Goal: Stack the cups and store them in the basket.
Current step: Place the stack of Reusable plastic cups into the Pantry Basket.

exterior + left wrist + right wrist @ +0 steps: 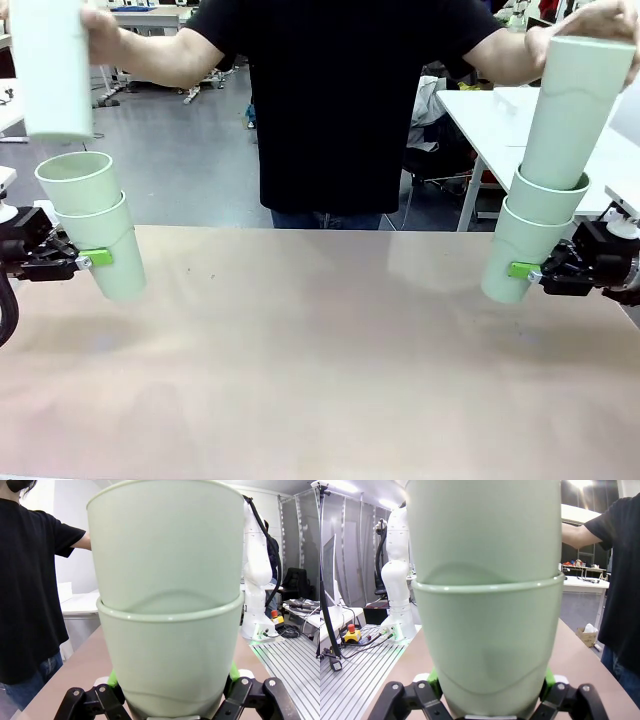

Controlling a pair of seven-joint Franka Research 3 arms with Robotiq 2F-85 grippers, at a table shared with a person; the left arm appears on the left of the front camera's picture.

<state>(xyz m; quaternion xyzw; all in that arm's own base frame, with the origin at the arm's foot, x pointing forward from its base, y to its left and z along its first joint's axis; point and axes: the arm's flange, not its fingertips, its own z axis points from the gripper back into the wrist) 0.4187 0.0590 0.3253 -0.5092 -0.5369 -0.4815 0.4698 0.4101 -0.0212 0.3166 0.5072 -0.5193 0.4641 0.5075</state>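
Note:
My left gripper (98, 258) is shut on the lower of two nested mint-green cups (105, 235), held tilted above the table's left side. In the left wrist view the stack (167, 655) stands between my green pads (113, 678). The person's hand holds another cup (50, 70) just above that stack. My right gripper (522, 270) is shut on the bottom cup (512, 255) of a tilted stack at the right. The person's other hand grips the tall top cup (578, 110) set into it. That stack (487, 645) rises between the right pads (547, 677). The basket is out of view.
The brown table top (320, 370) lies bare between the two arms. The person in a black shirt (330, 100) stands at the far edge, both arms spread out over the stacks. A white table (490, 115) stands behind at the right.

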